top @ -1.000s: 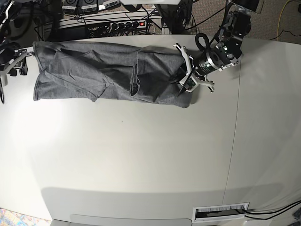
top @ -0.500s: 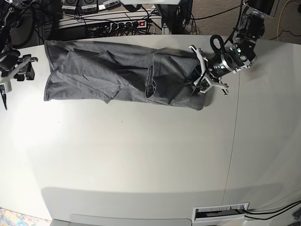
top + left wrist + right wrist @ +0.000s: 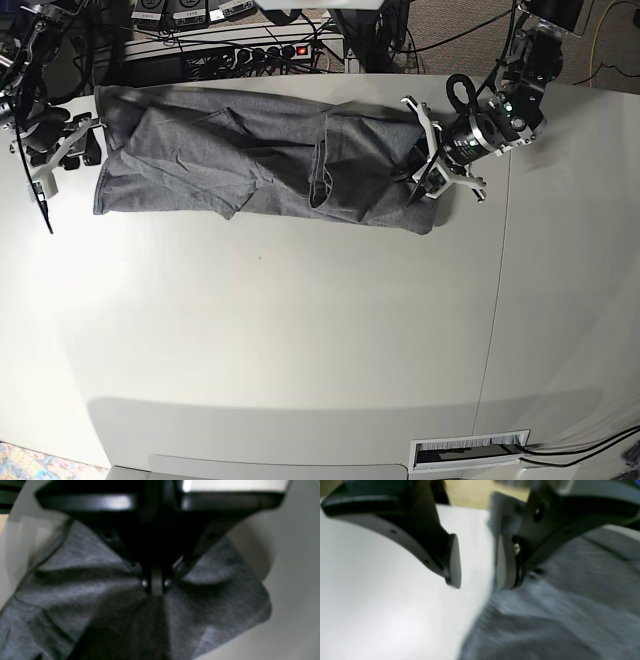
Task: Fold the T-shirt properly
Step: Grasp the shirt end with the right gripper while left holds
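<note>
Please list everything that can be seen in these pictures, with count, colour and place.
T-shirt: one, grey, lying in a long band across the far part of the table.
Table: one, white, filling most of the base view.
Power strip: one, dark with a red switch, behind the far edge of the table.
Cables: several, black, around the power strip.
Slot: one, dark, at the near edge of the table.
Left gripper: one, black and white, shut on the T-shirt's end at the base view's right.
Right gripper: one, black and grey, open, at the T-shirt's other end.
</note>
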